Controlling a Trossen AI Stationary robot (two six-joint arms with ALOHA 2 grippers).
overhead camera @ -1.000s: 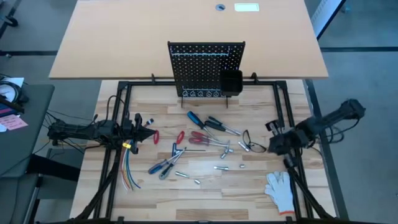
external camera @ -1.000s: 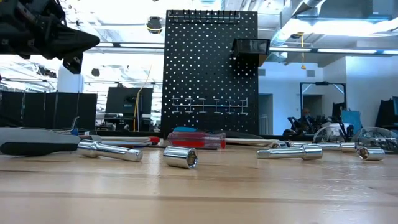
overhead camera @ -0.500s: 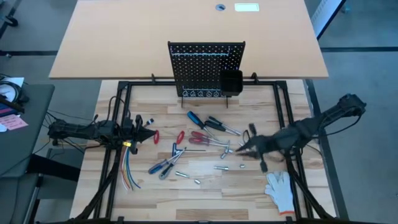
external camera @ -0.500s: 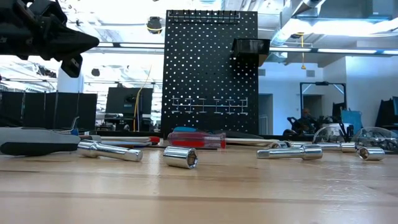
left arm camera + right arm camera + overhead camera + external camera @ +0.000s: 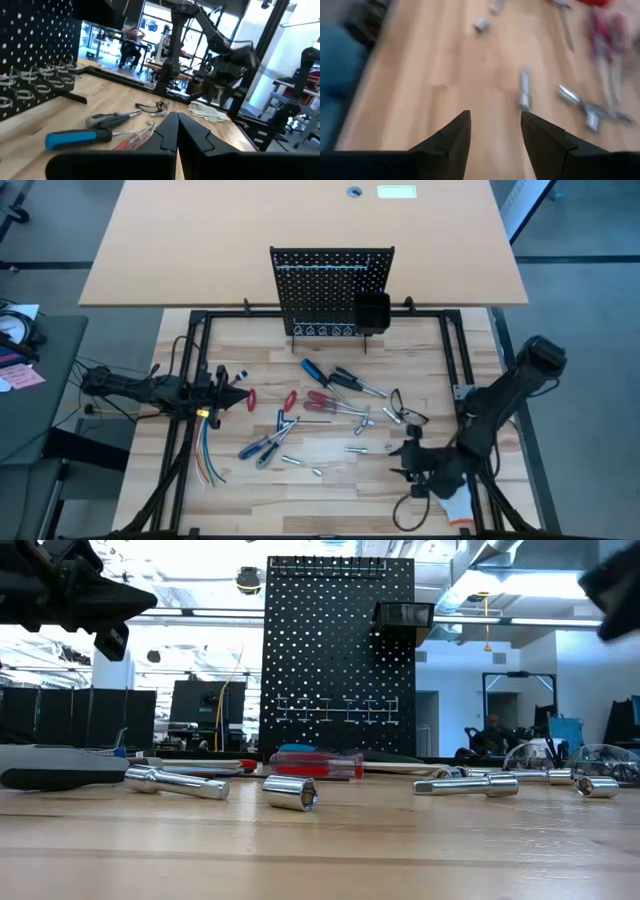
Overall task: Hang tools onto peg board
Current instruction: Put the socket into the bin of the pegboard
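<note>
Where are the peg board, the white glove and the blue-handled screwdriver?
peg board (image 5: 320, 285): high view, middle of its holed panel.
white glove (image 5: 462, 498): high view, on its palm.
blue-handled screwdriver (image 5: 311, 368): high view, on its handle.

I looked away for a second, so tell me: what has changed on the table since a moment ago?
The right end effector swung from the table's right side out over the tools, then back toward the front edge beside the white glove, its fingers opening, holding nothing. The left end effector stayed shut at the left. The tools and peg board did not move.

White glove (image 5: 455, 492) partly hidden under right arm; right wrist view blurred
</note>
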